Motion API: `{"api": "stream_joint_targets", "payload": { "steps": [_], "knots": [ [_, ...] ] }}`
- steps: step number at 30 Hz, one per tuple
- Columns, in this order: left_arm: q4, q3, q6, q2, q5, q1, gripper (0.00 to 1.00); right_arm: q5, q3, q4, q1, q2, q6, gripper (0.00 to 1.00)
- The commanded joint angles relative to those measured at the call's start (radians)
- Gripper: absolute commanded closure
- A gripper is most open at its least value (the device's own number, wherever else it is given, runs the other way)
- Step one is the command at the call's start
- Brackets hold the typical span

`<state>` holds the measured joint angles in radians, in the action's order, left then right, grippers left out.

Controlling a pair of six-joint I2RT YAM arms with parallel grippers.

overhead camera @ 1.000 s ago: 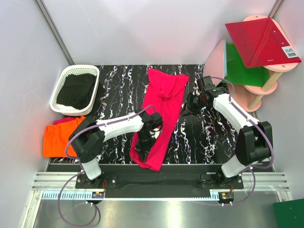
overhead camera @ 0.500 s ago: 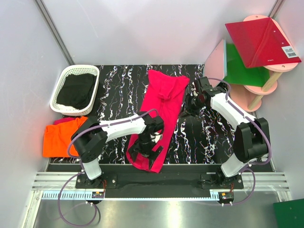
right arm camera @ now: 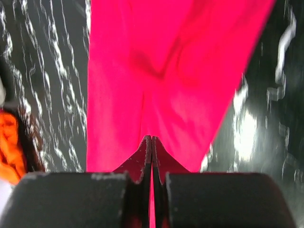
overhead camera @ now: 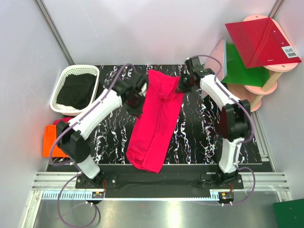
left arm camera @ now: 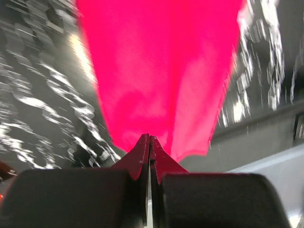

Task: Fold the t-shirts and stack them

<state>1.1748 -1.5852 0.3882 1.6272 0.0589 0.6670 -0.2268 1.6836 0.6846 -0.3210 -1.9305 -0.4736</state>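
The hot pink t-shirt (overhead camera: 154,128) is clamped by neither the left gripper (left arm camera: 149,138) nor the right gripper (right arm camera: 151,138).

Right gripper (right arm camera: 151,141) above pink t-shirt (right arm camera: 161,71)
Jaws closed on nothing; orange cloth (right arm camera: 8,142) far left.

We see a robot test cell in a lab, not a home. Plain white walls (overhead camera: 142,33) and metal posts (overhead camera: 53,31) box in a black marbled surface (overhead camera: 199,137). The left arm (overhead camera: 95,114) and right arm (overhead camera: 216,92) are bolted to a slotted aluminium rail (overhead camera: 161,183), with purple cables (overhead camera: 71,214) looping off them and a ruler strip (overhead camera: 161,194) along the edge.
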Motion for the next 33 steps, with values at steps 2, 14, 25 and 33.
{"api": "stream_joint_targets", "payload": {
  "steps": [2,14,25,33],
  "knots": [
    [0.043,-0.2,-0.031,0.203,-0.065,-0.113,1.0,0.078,0.313,0.074,-0.016,-0.255,0.061,1.0],
    [0.083,-0.282,-0.038,0.172,-0.054,-0.138,1.0,0.348,0.832,0.323,-0.03,-0.597,0.118,1.0],
    [0.065,-0.329,-0.006,0.212,0.013,-0.144,1.0,0.558,1.041,0.334,-0.035,-0.757,0.211,1.0],
    [0.062,-0.43,0.043,0.308,0.119,-0.149,0.99,0.524,1.053,0.329,-0.024,-0.803,0.216,1.0]
  ]
}}
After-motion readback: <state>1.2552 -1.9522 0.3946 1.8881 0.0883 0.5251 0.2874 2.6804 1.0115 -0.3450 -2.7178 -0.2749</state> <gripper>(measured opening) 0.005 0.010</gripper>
